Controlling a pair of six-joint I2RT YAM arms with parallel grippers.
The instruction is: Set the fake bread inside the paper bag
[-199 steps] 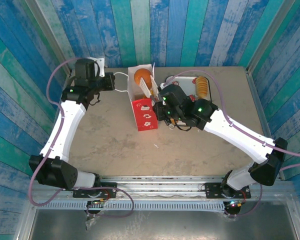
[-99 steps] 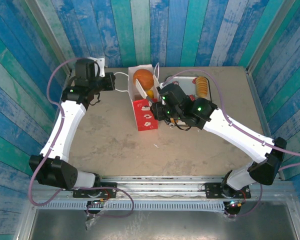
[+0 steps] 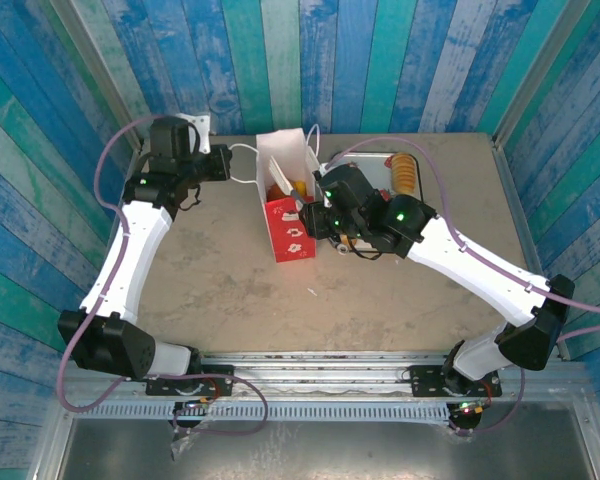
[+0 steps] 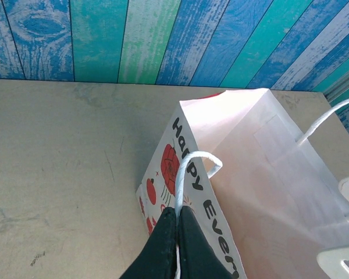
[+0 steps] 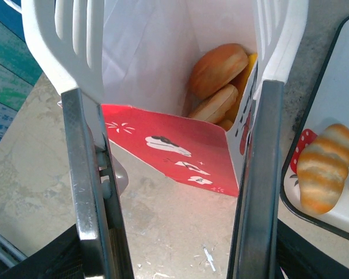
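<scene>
— Pincers first: how do we find the left gripper point(image 4: 178, 210)?
— We see it at the lower middle of the left wrist view, its black fingers pressed together on the white loop handle point(image 4: 189, 165) of the paper bag point(image 4: 267, 174).
— And the right gripper point(image 5: 174, 35)?
— Spread wide and holding nothing. In its wrist view we look between its white fingers straight into the bag's open mouth.
— Where is the fake bread point(image 5: 218, 70)?
— We make out a few golden buns inside the bag, at the upper centre of that view. One striped roll point(image 5: 326, 165) lies on the white tray point(image 5: 337, 87) at the right edge, just beside the bag. In the top view the bag stands on the table point(image 3: 230, 290), above centre, between the two grippers.
</scene>
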